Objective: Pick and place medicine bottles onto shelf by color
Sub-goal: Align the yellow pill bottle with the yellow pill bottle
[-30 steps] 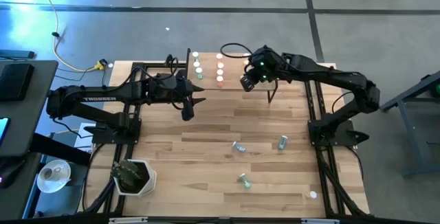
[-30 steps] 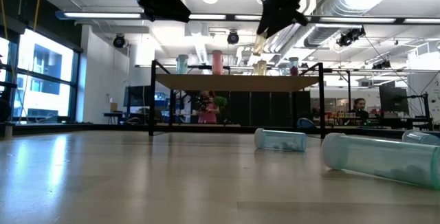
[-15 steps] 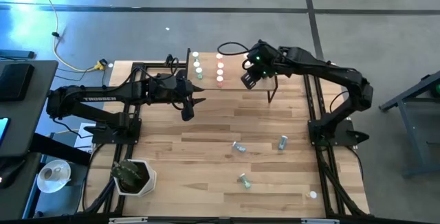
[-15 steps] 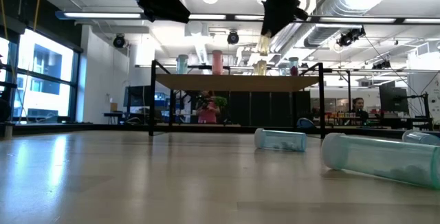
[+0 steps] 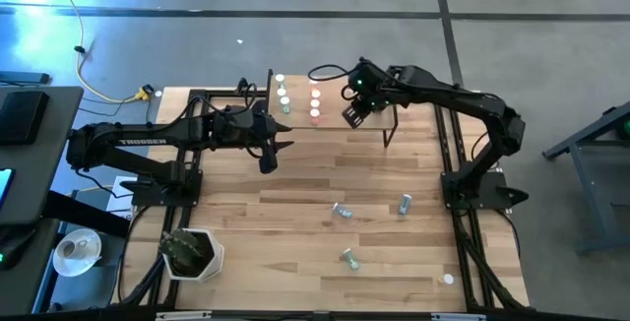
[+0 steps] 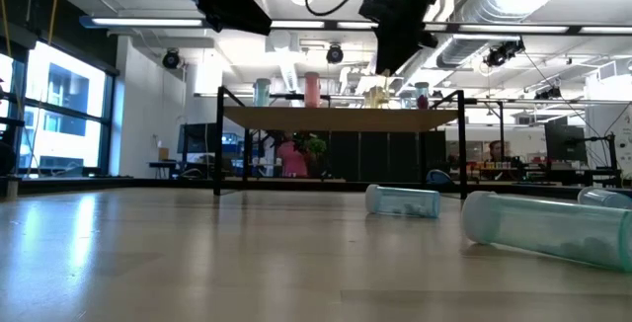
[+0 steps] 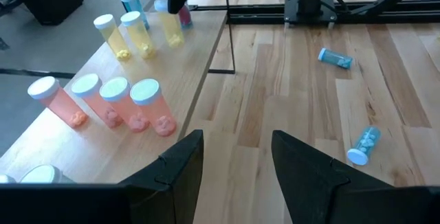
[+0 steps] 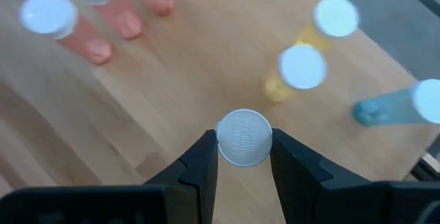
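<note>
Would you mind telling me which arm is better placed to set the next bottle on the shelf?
The right: its gripper already holds a white-capped bottle above the shelf, by the yellow bottles. The left gripper is open, empty.

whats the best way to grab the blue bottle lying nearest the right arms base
Grip the blue bottle across the middle of its round body, coming straight down from above. It lies on its side on the bare table, so the cap is hard to reach from above; set the fingers either side of its long axis so they close on the curved sides. Nothing lies close by, so it seems open to approach.
</note>
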Controlling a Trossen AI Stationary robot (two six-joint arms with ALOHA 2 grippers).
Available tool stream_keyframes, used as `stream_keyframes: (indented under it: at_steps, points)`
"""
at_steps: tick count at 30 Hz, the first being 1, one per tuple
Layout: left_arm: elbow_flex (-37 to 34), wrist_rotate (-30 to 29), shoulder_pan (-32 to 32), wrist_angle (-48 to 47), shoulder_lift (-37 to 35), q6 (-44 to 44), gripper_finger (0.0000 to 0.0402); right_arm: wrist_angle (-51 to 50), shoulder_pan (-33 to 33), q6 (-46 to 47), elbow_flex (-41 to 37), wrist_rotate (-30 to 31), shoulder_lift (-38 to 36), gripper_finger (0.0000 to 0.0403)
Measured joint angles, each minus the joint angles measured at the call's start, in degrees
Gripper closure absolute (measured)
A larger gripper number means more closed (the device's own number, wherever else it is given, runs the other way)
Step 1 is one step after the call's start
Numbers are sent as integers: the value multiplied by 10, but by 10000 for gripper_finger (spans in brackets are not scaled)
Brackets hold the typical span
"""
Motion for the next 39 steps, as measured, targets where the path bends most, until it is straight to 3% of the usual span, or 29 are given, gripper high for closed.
stream_keyframes:
  at_steps: [39]
  points:
    - [0,0,0,-9,0,-2,241,3,-21,28,1,-31,28,298]
